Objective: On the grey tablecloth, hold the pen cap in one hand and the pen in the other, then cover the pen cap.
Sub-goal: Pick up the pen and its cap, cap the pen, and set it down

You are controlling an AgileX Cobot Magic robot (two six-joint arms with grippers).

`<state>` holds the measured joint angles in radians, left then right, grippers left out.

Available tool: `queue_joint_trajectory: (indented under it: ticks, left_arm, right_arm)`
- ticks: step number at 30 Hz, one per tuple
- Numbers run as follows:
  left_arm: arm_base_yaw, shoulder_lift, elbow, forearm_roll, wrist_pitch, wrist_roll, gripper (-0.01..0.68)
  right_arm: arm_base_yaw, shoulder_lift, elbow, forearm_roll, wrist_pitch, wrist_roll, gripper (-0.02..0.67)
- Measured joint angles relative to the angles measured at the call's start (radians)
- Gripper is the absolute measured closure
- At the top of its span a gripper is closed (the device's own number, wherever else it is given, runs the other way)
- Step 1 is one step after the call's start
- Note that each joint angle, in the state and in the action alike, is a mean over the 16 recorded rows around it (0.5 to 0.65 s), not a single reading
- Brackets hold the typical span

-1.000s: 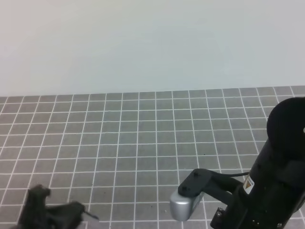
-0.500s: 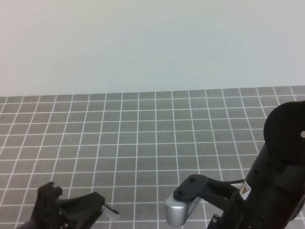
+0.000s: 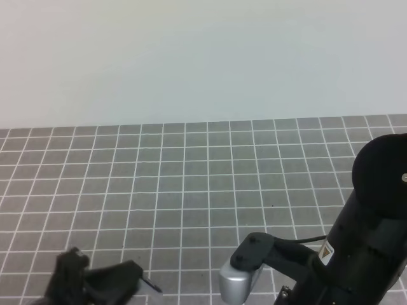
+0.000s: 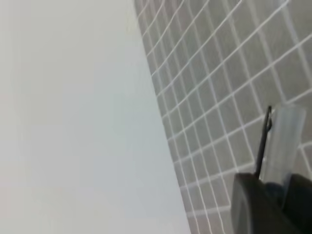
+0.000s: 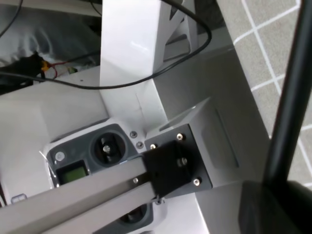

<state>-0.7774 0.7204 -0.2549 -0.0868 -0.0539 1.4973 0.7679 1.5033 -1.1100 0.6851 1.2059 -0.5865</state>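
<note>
At the bottom left of the high view, the left gripper [image 3: 130,286] holds the pen cap [image 3: 151,286], which pokes out toward the right as a small pale stub with a dark edge. The left wrist view shows it better: the pen cap [image 4: 284,141] looks like a translucent tube with a thin dark clip along its left side, rising from between the dark fingers [image 4: 253,204] at the lower right of that frame, which are closed on its base. Its free end points up and away from the fingers, over the grey tablecloth [image 4: 229,73].

The right arm fills the lower right of the high view, but its fingertips fall below the frame edge there. In the right wrist view a slender black shaft, which I take to be the pen [image 5: 290,92], runs nearly upright along the right edge, leaning slightly right at the top, and disappears into the dark gripper body at the bottom right. The right gripper [image 5: 273,207] appears clamped on it, though the fingers themselves are barely visible.

The move ahead turns on alignment: the cap's open end must face the pen's tip along one shared axis. Whether they line up yet cannot be told, since no view shows both together.
</note>
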Motion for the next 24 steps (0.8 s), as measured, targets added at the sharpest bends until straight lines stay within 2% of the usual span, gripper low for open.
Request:
queue_joint_trajectory:
  ticks: [11, 24]
  left_arm:
    - [-0.067, 0.000, 0.000, 0.010, 0.004, -0.032, 0.613]
    - [-0.072, 0.000, 0.026, 0.012, -0.015, -0.062, 0.623]
  right_arm:
    - [0.000, 0.020, 0.000, 0.004, 0.000, -0.011, 0.582]
    - [0.000, 0.044, 0.000, 0.007, 0.000, -0.013, 0.582]
